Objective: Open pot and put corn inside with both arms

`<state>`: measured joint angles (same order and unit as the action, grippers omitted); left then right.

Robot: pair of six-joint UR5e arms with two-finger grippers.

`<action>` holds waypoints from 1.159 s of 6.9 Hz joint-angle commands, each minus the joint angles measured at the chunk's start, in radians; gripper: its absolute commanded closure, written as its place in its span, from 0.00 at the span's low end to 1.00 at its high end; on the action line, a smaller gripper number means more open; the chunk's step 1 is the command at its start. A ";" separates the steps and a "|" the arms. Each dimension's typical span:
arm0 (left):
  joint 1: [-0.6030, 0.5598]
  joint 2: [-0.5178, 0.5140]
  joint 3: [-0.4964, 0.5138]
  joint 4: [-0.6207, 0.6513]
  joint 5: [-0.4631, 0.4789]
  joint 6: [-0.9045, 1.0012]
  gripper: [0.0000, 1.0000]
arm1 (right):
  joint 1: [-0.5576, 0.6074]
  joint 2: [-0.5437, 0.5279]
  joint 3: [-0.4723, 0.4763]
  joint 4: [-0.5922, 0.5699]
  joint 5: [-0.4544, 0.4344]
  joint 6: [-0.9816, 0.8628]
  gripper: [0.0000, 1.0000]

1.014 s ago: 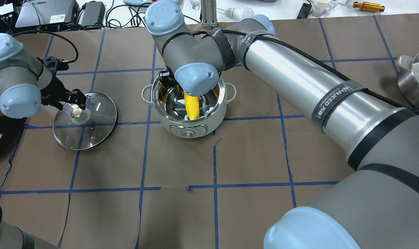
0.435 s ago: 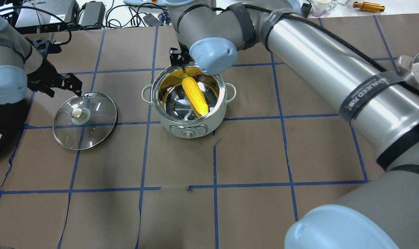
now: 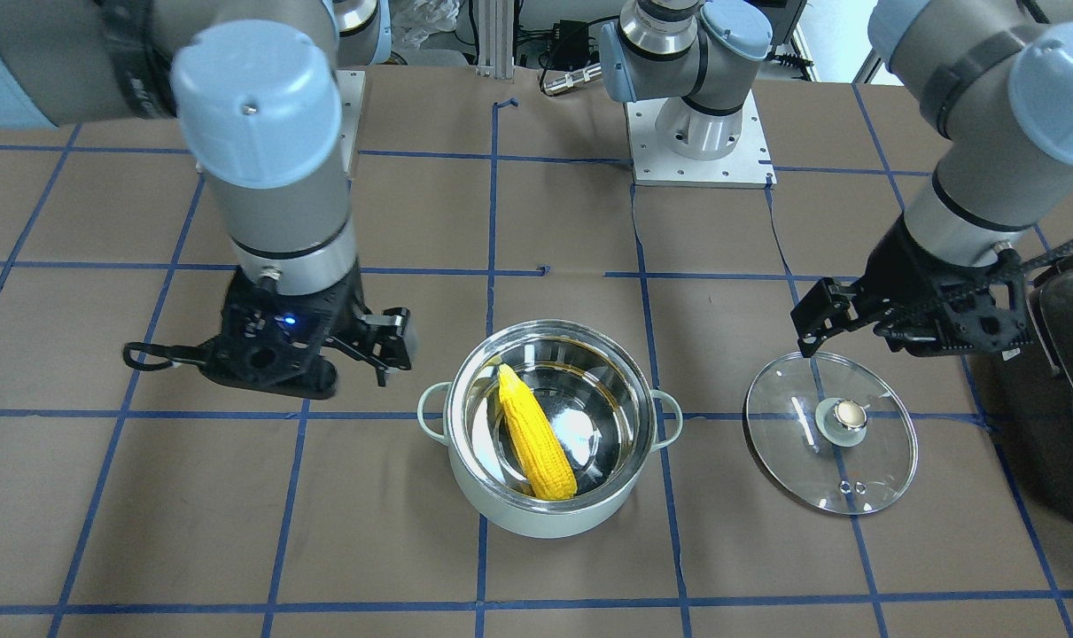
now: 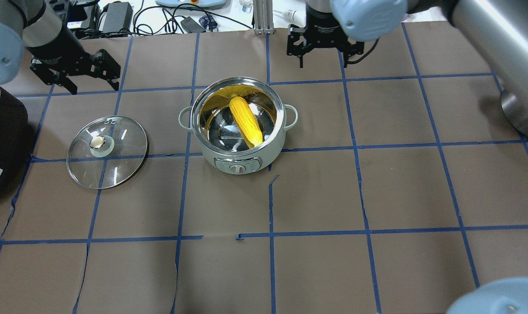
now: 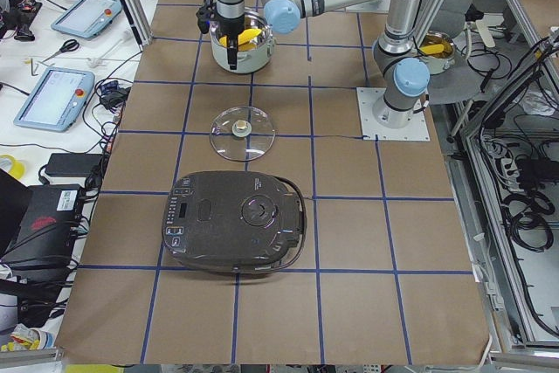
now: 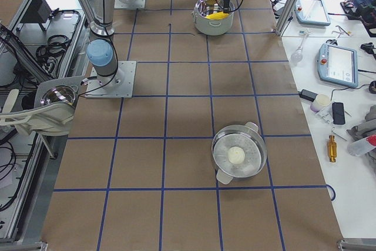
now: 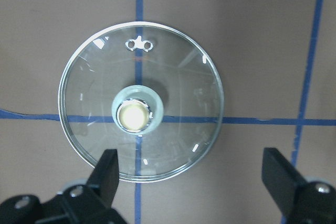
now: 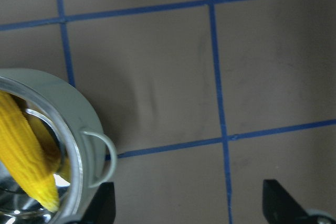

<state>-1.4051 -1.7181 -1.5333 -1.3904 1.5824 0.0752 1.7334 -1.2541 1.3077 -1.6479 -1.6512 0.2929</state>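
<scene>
corn [image 4: 246,122] inside pot [image 4: 209,158] | lid [image 4: 115,161] flat on table [image 4: 316,196] | left gripper [image 7: 191,169] fingers apart, empty | right gripper [image 8: 189,198] fingers apart, empty

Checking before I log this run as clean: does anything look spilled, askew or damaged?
Nothing stands out. The corn lies slanted inside the pot; the glass lid rests flat, knob up, beside it; the left gripper and right gripper are open, holding nothing.
</scene>
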 commanded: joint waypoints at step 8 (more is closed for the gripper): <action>-0.224 0.154 0.038 -0.075 0.042 -0.130 0.00 | -0.172 -0.304 0.232 0.115 0.065 -0.238 0.00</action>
<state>-1.6408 -1.5635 -1.4949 -1.5016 1.6276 -0.0575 1.5623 -1.5423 1.5391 -1.5474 -1.5823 0.0512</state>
